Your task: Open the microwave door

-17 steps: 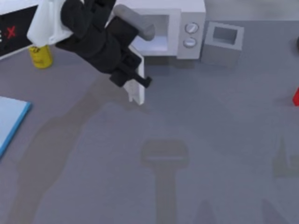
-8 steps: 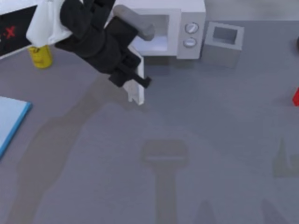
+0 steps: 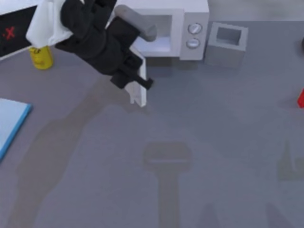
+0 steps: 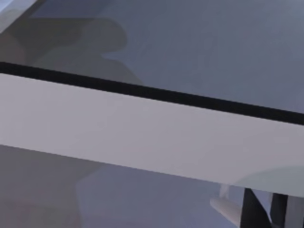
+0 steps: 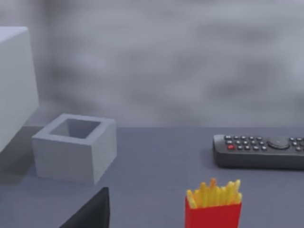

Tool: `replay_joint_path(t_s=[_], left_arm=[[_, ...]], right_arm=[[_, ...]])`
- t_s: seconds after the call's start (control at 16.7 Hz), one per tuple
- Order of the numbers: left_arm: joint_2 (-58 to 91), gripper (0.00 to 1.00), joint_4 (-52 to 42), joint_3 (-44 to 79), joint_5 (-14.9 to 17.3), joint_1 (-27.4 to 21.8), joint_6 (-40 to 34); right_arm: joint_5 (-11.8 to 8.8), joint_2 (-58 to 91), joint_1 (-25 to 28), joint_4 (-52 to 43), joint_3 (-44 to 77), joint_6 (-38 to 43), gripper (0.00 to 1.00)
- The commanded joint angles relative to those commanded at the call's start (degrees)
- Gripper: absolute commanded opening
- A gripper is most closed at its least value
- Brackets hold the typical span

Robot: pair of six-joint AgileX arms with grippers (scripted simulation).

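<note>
The microwave door (image 3: 140, 88) stands swung wide out from the microwave (image 3: 183, 33), edge-on from above, and the left gripper (image 3: 137, 81) is clenched on that door near its free end (the left wrist view shows the white panel (image 4: 152, 133) close up). Behind it the microwave sits at the table's rear, cavity exposed, with a small grey open-topped cube (image 3: 228, 40) just to its right. The right gripper cannot be seen.
</note>
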Motion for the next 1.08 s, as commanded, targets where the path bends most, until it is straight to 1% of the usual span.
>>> replay_joint_path(t_s=[0.6,0.72,1.08], left_arm=[[0.2,0.00,0.0,-0.2,0.4,-0.2,0.0],[-0.3,0.00,-0.3,-0.5,1.3,0.5,1.9],[-2.0,0.00,-2.0,-2.3,5.3,3.8,10.1]], right_arm=[[0.0,0.0,0.0,0.0,0.0,0.0,1.00],[0.0,0.0,0.0,0.0,0.0,0.0,1.00],[0.0,0.0,0.0,0.0,0.0,0.0,1.00]])
